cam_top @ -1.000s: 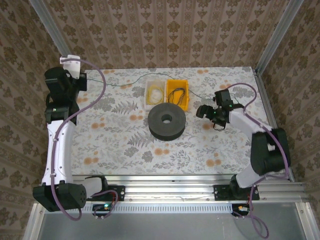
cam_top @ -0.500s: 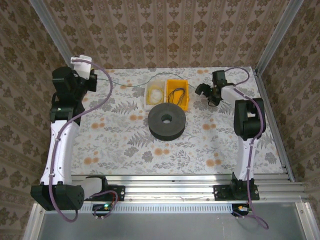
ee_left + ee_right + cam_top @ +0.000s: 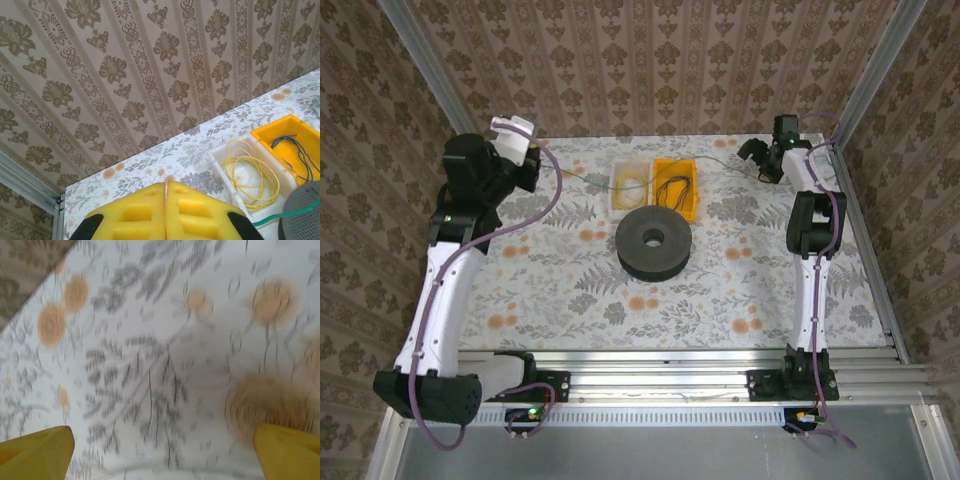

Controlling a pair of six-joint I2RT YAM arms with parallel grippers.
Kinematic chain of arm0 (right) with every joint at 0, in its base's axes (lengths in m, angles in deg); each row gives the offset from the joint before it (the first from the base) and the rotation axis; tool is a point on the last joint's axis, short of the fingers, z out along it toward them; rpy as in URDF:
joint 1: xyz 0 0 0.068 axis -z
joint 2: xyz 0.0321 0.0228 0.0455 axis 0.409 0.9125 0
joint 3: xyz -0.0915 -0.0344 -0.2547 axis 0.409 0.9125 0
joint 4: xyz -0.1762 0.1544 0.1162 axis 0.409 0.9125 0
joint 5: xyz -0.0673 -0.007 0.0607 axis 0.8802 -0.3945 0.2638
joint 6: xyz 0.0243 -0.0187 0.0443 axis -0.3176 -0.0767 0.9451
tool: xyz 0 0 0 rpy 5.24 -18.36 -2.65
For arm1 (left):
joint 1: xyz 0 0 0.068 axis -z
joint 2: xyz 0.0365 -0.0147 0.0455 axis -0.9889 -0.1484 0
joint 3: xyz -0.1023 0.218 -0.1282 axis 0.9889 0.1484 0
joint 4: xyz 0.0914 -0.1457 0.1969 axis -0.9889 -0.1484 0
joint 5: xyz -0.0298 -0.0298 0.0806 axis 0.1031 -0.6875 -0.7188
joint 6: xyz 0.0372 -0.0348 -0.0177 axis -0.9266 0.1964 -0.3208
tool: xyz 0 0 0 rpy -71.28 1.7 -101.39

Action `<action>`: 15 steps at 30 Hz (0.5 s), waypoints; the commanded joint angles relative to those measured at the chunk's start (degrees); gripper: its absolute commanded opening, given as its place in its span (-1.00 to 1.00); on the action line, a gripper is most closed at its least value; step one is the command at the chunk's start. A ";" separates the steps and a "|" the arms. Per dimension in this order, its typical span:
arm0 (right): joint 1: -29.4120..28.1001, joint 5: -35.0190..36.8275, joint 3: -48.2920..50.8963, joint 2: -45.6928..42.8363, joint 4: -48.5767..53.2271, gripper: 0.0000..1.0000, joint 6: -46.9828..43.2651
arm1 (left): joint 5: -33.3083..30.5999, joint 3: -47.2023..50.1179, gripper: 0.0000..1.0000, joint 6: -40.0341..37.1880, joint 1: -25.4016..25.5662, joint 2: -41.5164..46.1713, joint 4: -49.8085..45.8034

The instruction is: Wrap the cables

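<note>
Worktop (image 3: 550, 290), flowered all over, carries everything: a wide black spool (image 3: 653, 242) at its centre and, just beyond that toward the far edge, a white tray (image 3: 616, 190) and an orange tray (image 3: 676, 163) side by side. Over the far left corner hangs the left gripper (image 3: 166, 186), jaws pressed together. Low by the far right corner sits the right gripper (image 3: 161, 436), jaws spread wide above bare worktop and holding nothing. In the white tray lies the pale yellow cable (image 3: 249, 175) as a loose coil, and in the orange tray the dark cable (image 3: 296, 152) as a loose tangle. A thin green strand (image 3: 272, 216) runs beside the spool toward the left jaws; whether they pinch it I cannot tell. As I judge it, the wrapping is barely under way: the spool looks bare, no coil looks tidy or bound, and every cable is left to do.
</note>
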 commanded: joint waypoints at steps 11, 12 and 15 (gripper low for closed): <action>-1.87 -7.74 -20.86 11.48 11.38 0.84 -0.42 | 7.46 1.77 -1.00 -0.66 0.82 8.98 -11.46; -2.26 -8.14 -20.73 11.25 11.36 0.84 -0.89 | 7.49 1.86 -1.00 -0.43 1.24 8.38 -11.00; -3.31 -9.47 -19.46 8.75 9.56 0.84 -2.04 | 5.83 2.71 -1.00 0.41 2.53 6.48 -7.36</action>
